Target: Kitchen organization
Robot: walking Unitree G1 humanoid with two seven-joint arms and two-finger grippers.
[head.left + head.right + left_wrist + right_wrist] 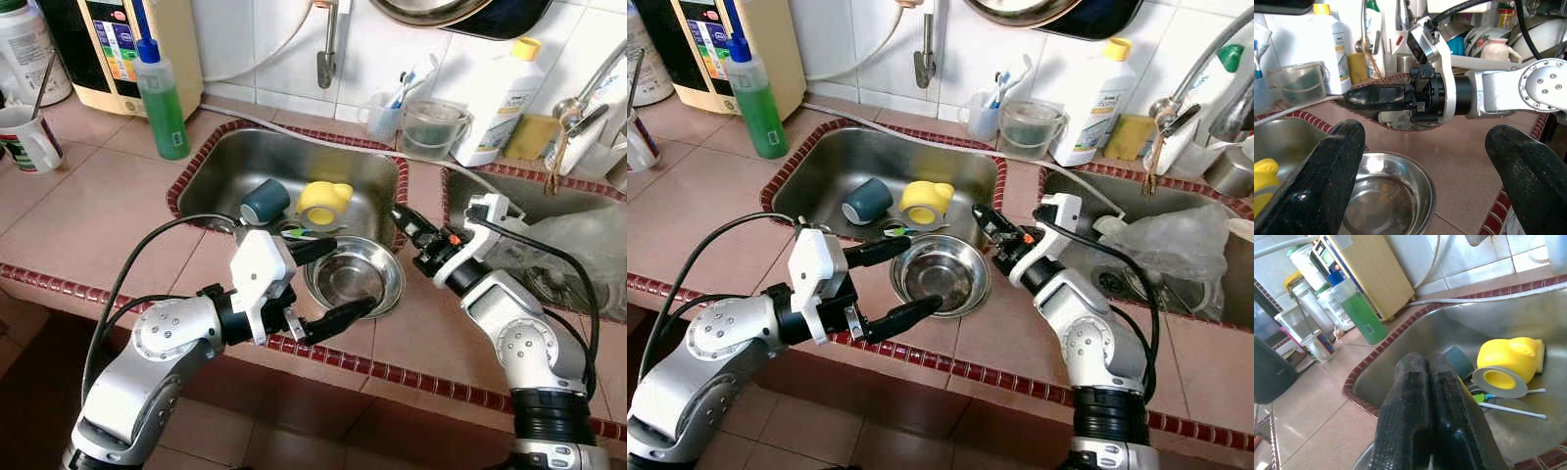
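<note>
A round steel bowl (380,272) rests at the near right corner of the left sink (294,152). My left gripper (353,275) is open, one finger above the bowl's far rim and the other by its near rim, with nothing held. In the left wrist view the bowl (1386,196) lies low between the fingers (1327,181). My right gripper (402,217) is shut and empty, pointing over the sink's right rim just beyond the bowl. A yellow cup (325,201) and a dark teal cup (265,201) lie on their sides in the basin, beside a green-handled brush (1484,397).
A green soap bottle (162,98) and a mug (29,137) stand on the counter at the left. Behind the sink are a toothbrush cup (384,116), a clear tub (431,127) and a white bottle (500,98). The right sink (519,191) holds a plastic bag (578,235).
</note>
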